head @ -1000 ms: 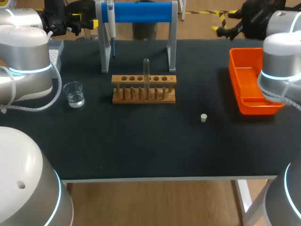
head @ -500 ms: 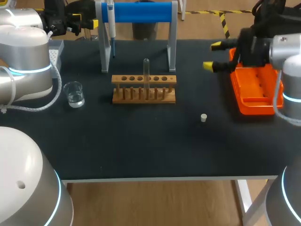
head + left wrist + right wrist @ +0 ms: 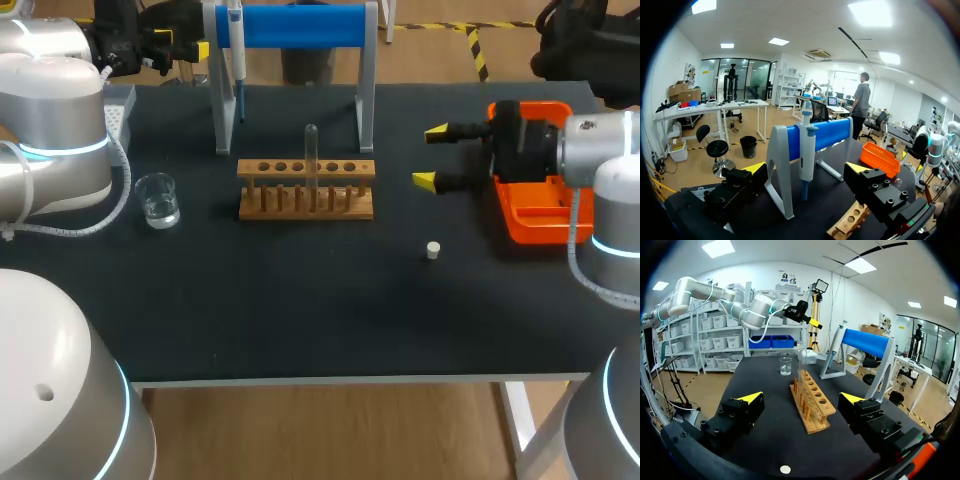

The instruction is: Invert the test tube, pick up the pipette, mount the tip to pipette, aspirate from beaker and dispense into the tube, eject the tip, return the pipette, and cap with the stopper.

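Head view: the test tube [image 3: 311, 160] stands upright in the wooden rack [image 3: 305, 205], the open right fingers [image 3: 425, 181] pointing at it from its right, the nearer arm; left wrist view: the open left fingers [image 3: 856, 168] face the hanging pipette [image 3: 806, 150]; right wrist view: the test tube [image 3: 801, 365] stands straight ahead of the spread right fingers

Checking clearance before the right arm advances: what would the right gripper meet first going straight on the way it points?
Most likely the near end of the wooden test tube rack, straight ahead of the open right gripper. Height is unclear; it might pass above and reach the upright test tube.
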### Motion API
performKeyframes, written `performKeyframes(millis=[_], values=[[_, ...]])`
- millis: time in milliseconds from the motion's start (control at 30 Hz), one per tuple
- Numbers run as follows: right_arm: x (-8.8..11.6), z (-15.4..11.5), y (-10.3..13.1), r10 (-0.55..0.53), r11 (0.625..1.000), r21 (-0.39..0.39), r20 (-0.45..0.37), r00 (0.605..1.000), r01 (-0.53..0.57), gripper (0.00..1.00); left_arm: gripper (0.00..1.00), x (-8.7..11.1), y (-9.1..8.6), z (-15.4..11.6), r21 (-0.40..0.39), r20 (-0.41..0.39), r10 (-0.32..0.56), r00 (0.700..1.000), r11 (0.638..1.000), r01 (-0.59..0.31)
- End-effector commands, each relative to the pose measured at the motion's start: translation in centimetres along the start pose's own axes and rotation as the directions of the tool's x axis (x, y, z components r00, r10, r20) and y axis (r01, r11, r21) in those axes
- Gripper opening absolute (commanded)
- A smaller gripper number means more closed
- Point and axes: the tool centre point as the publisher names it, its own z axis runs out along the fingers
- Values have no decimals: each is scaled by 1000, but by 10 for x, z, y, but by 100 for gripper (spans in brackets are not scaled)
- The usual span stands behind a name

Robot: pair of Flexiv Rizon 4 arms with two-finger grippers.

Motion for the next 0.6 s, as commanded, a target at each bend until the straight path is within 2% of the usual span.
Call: performKeyframes(millis=[33,333,400,500,600], values=[[0,0,0,0,1000,0,1,1000,0,100,100,0,0,0,0,0,0,1000,1000,0],[0,0,0,0,1000,0,1,1000,0,100,100,3,1,1,-4,-1,8,1000,1000,-8],[0,0,0,0,1000,0,1,1000,0,100,100,15,8,-1,19,-30,30,999,999,-29],[0,0,0,0,1000,0,1,1000,0,100,100,39,25,-9,2,-41,48,998,999,-48],[0,0,0,0,1000,0,1,1000,0,100,100,66,42,-19,34,-63,70,996,997,-68]])
